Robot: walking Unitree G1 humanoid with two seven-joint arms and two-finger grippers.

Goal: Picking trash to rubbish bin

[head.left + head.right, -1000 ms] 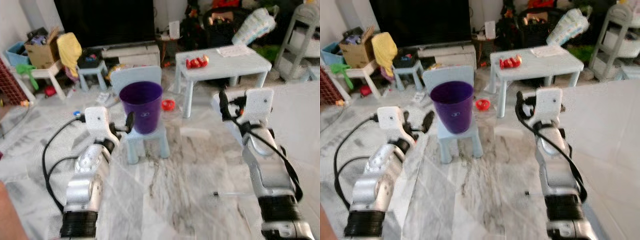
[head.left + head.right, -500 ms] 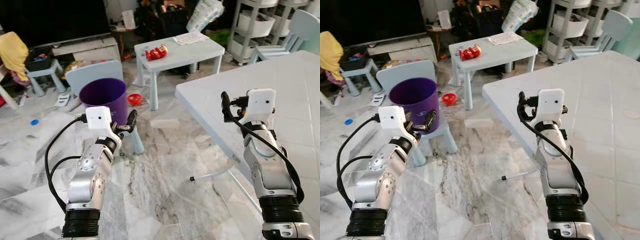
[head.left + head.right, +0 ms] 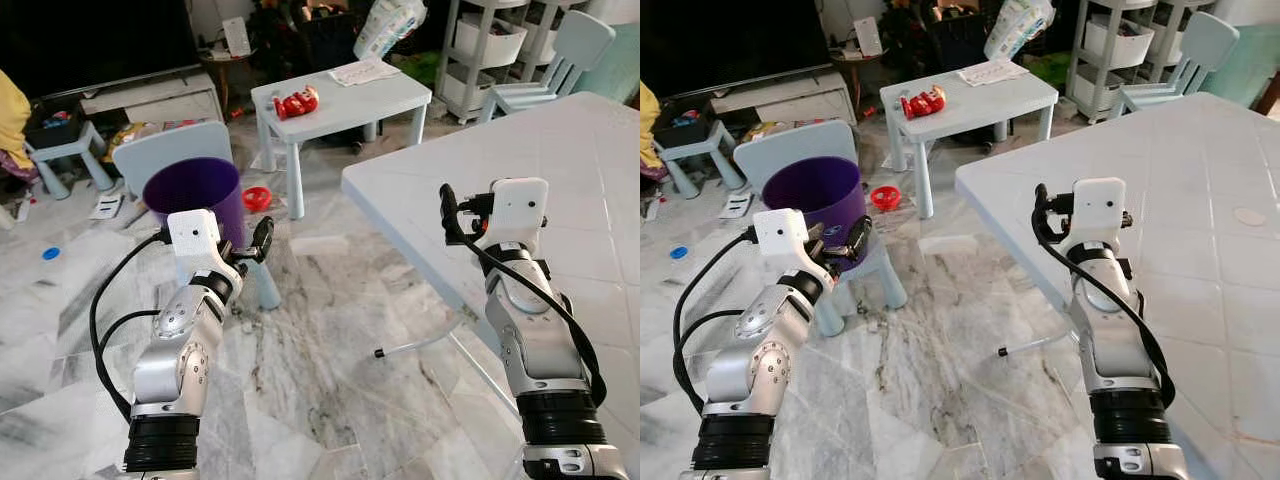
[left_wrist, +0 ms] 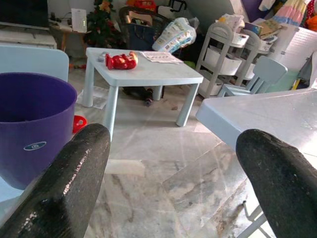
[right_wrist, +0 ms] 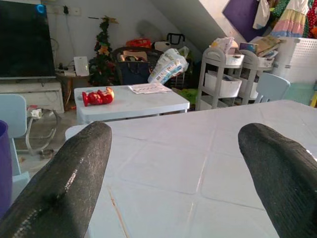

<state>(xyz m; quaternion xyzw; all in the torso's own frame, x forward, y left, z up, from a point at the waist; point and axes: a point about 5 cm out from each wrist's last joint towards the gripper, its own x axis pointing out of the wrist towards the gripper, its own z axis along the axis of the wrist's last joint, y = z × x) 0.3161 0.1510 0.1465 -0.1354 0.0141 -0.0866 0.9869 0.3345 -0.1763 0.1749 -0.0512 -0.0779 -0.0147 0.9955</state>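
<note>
A purple rubbish bin (image 3: 190, 195) stands on the seat of a small light blue chair (image 3: 170, 150), ahead and to my left. My left gripper (image 3: 252, 245) hovers just right of the bin, open and empty; its fingers (image 4: 79, 168) are spread wide in the left wrist view. A red crumpled piece of trash (image 3: 296, 102) lies on the small blue table (image 3: 370, 95) farther back. My right gripper (image 3: 450, 215) is raised over the near edge of a big white table (image 3: 580, 170), open with nothing between its fingers (image 5: 74, 178).
A sheet of paper (image 3: 360, 70) lies on the small table. A red ring toy (image 3: 256, 198) sits on the marble floor behind the bin. The white table's thin metal leg (image 3: 420, 345) slants to the floor. White shelves (image 3: 490, 40) and a child's chair (image 3: 560, 50) stand at the back right.
The whole view has swung to the right, bringing the big white table into sight. Both arms keep the same raised pose with open fingers.
</note>
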